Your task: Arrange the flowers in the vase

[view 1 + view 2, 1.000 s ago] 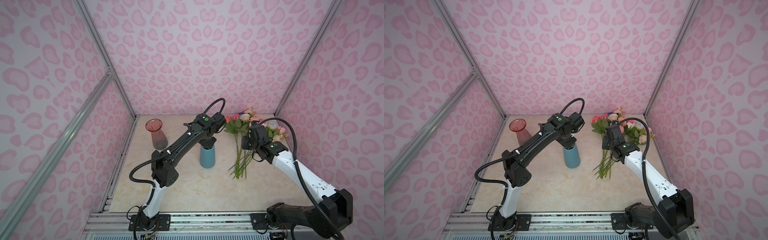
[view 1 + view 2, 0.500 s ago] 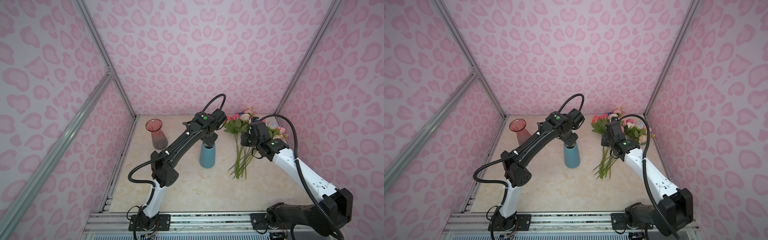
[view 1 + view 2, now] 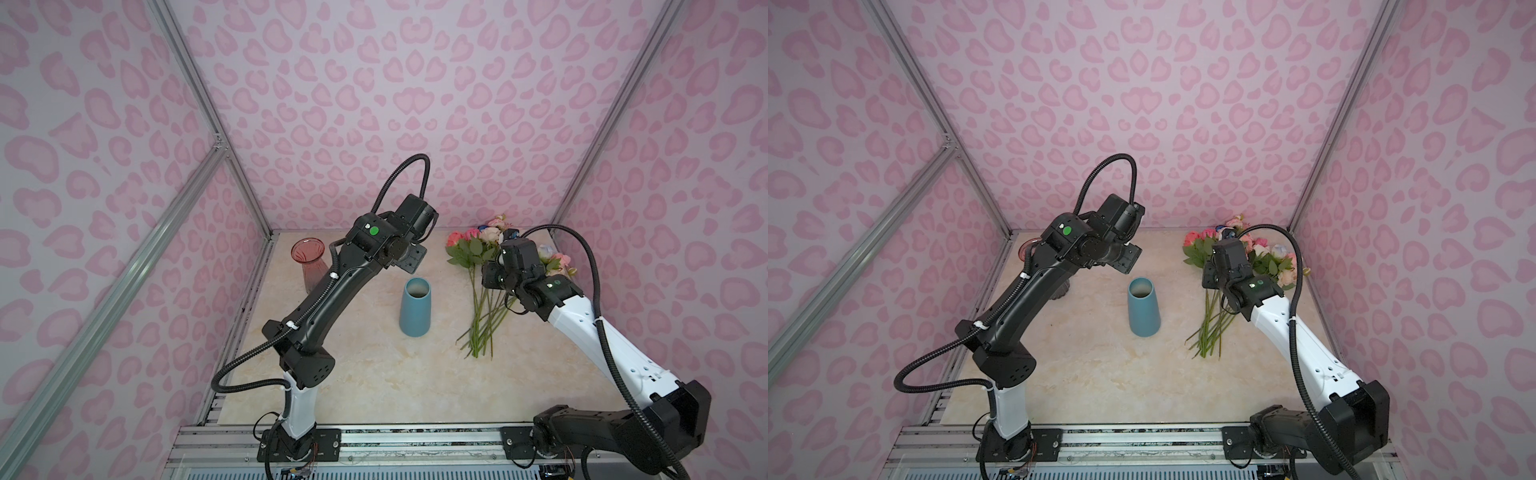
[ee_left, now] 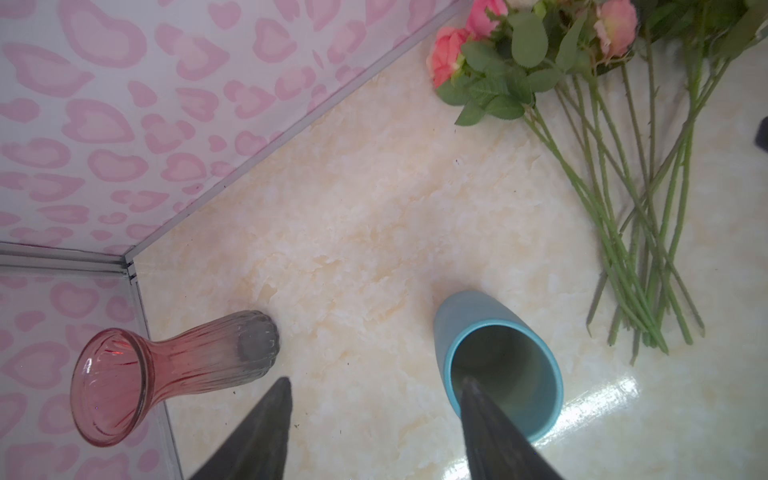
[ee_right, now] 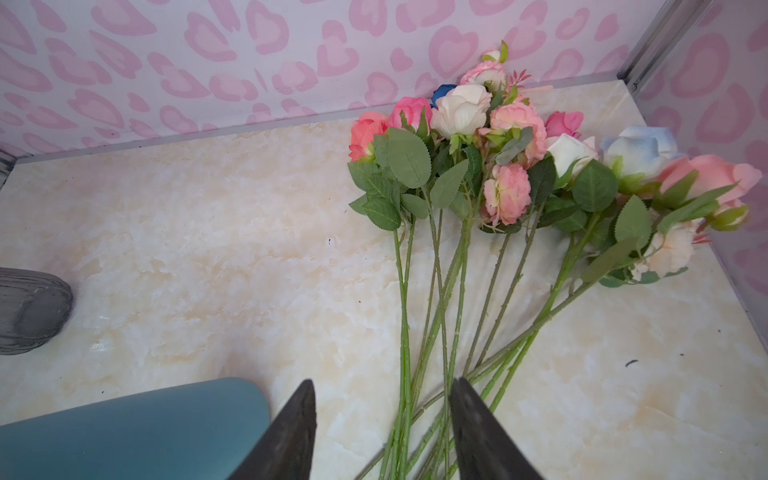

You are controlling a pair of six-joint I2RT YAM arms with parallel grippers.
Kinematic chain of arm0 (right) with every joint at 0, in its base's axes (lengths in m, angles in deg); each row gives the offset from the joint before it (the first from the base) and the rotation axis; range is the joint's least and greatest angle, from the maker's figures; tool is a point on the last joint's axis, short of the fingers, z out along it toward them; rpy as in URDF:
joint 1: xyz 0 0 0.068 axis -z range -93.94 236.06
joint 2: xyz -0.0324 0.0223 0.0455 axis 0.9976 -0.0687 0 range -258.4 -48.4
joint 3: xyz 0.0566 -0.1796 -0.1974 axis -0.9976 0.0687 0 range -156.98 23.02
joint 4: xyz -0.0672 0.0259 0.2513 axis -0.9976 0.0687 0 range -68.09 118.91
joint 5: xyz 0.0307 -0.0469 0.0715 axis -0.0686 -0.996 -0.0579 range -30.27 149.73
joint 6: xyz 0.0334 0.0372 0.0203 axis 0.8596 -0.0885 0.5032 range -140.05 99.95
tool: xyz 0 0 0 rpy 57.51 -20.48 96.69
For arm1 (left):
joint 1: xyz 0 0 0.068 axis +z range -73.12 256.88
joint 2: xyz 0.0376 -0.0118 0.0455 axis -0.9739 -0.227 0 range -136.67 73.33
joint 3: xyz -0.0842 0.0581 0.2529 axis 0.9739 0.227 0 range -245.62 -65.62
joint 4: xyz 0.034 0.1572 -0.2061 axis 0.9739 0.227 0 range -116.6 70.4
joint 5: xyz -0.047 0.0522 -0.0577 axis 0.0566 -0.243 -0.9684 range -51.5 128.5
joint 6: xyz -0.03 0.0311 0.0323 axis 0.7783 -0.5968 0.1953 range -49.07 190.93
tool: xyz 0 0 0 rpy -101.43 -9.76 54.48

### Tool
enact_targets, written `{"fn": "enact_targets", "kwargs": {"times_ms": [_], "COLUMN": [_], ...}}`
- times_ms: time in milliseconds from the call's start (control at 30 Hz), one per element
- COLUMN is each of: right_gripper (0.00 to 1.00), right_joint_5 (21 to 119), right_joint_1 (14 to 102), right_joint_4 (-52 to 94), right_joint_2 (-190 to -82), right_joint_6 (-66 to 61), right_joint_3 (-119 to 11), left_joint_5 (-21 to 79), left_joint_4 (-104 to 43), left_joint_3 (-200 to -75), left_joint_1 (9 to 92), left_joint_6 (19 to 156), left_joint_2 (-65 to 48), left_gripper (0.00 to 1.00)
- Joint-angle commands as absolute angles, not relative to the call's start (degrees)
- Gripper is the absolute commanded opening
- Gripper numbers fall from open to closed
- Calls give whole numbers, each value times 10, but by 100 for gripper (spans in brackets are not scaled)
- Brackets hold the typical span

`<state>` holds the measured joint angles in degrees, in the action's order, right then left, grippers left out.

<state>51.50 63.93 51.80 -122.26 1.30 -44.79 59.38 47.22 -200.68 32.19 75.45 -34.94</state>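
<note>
Two arms at work: the left arm [image 3: 332, 299], black above its white base link, rises from the near left and reaches far and rightward toward the middle of the scene, with its wrist bent downward. The left gripper [image 4: 374, 384] points down, its two dark fingers [image 4: 266, 432] spread wide with nothing between them. The right arm [image 3: 602, 345], white along its forearm, stretches from the near right toward the far right, wrist tipped down. The right gripper [image 5: 383, 383] hangs well above the table, fingers parted, clamping nothing.
</note>
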Motion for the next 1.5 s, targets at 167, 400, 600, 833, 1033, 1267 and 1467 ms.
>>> {"fn": "enact_targets", "kwargs": {"times_ms": [167,400,600,833,1033,1267,1467], "right_gripper": [44,32,28,27,27,14,7], "right_joint_5": [512,527,535,530,528,518,516], "right_joint_1": [654,720,746,750,748,745,744], "right_joint_4": [422,487,568,569,572,580,572], "right_joint_2": [-1237,-1418,-1570,-1627,-1665,-1677,-1662], "right_joint_6": [1,-27,-49,-49,-54,-60,-65], "right_joint_3": [-397,-506,-608,-616,-655,-683,-673], "left_joint_5": [529,441,428,400,356,353,344], "left_joint_4": [176,-44,-85,-134,-146,-130,-129], "left_joint_3": [-1640,-1251,-1103,-982,-954,-980,-993], "left_joint_1": [405,478,479,479,479,479,479], "left_joint_6": [822,946,1027,1075,1092,1065,1067], "left_joint_2": [-79,171,278,375,366,346,327], "left_gripper": [67,71,71,77,77,77,76]}}
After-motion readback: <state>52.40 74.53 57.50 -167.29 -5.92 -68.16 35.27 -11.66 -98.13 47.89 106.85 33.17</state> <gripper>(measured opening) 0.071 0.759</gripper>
